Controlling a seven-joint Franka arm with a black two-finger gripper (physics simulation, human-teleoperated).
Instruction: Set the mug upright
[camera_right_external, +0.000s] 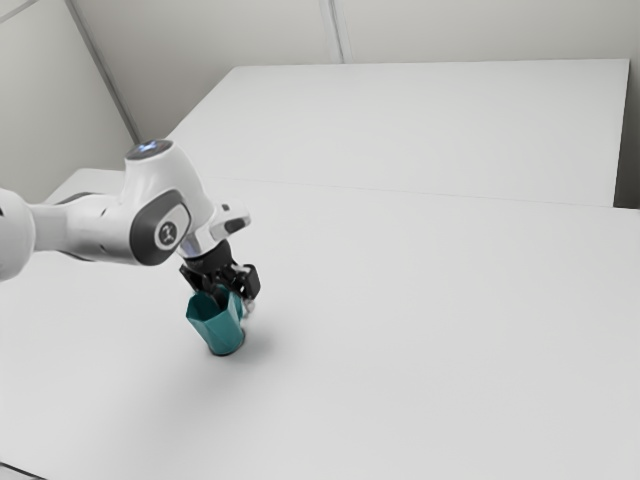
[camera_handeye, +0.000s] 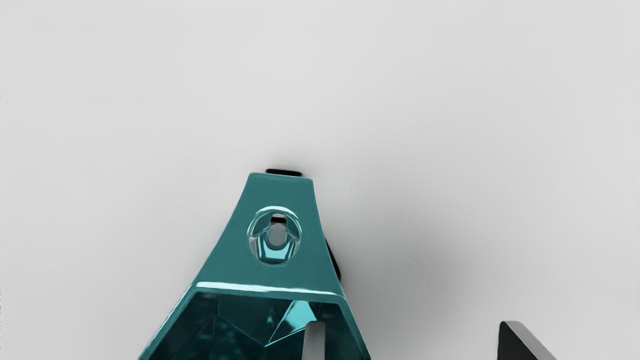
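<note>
The black gripper is over the teal mug in the exterior view, overlapping its rim. The mug's mouth faces up and toward the exterior view's left, its body slanting down to a dark-edged base; whether that base sits flat is unclear. In the wrist view the gripper is open, its fingers wide apart. One finger reaches over the mouth of the mug, while the other finger stands outside, with a gap between it and the mug's wall. The handle with its round hole points away from the fingers.
A pale table surrounds the mug, and another white surface lies behind it. White walls rise at the back. The arm comes in from the exterior view's left. A thin dark line crosses the near left corner.
</note>
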